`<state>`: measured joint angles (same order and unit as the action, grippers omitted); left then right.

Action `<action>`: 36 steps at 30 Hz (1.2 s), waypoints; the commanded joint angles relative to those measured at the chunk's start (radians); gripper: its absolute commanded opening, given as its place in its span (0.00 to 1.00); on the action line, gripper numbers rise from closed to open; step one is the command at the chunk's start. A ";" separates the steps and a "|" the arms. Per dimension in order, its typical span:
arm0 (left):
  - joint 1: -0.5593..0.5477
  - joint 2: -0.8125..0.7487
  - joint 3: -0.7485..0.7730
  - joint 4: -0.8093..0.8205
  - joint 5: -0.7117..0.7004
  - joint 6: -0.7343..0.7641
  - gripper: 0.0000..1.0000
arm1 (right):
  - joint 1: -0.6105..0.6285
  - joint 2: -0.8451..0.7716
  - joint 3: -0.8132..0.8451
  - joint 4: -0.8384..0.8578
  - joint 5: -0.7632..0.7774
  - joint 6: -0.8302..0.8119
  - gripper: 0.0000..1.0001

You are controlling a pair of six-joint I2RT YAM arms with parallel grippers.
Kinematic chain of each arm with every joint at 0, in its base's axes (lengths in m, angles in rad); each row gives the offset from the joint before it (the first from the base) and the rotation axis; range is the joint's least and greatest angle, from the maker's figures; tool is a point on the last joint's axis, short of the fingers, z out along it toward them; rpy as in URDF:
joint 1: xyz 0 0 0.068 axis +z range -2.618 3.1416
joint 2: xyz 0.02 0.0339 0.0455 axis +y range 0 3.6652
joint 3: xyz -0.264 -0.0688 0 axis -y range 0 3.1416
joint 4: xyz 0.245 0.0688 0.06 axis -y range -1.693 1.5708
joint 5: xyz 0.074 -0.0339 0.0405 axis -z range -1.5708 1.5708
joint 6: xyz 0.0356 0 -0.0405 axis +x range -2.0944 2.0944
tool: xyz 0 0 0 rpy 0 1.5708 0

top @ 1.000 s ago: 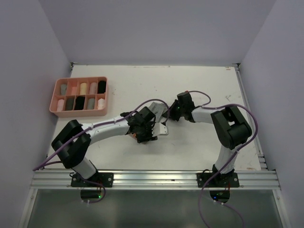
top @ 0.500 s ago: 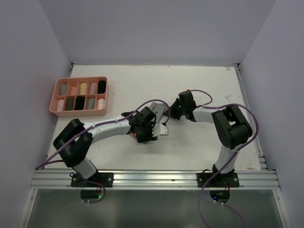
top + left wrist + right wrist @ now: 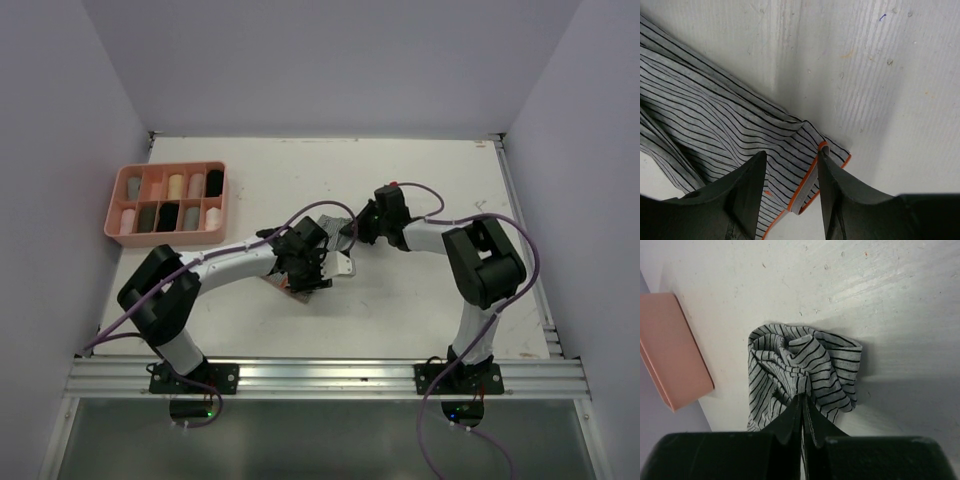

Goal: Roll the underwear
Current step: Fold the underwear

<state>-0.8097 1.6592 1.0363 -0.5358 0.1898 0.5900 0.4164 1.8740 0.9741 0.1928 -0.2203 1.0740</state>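
A grey striped underwear with orange trim lies crumpled at mid-table between my two grippers. In the left wrist view its orange-edged band lies flat on the table between the spread fingers of my left gripper, and the right fingertip touches the band's corner. The left gripper is open over the near-left part of the cloth. My right gripper is shut on a bunched fold of the underwear, at its far-right side.
A pink tray with compartments stands at the far left, with several rolled garments in it; its side wall shows in the right wrist view. Purple cables loop over both arms. Walls enclose the table on three sides.
The right gripper has closed on the fabric and drawn slightly towards the far side. The left gripper has shifted a little towards the far side over the cloth.
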 commanded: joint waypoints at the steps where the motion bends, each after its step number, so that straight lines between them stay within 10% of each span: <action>1: 0.003 0.017 0.051 0.022 0.036 0.040 0.49 | -0.005 0.050 0.041 -0.009 -0.008 -0.008 0.04; 36: -0.026 0.057 0.057 -0.032 0.066 0.053 0.44 | -0.008 0.082 0.048 -0.062 -0.022 -0.040 0.03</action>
<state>-0.8318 1.7103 1.1080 -0.6010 0.2710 0.6468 0.4129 1.9312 1.0000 0.1764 -0.2382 1.0622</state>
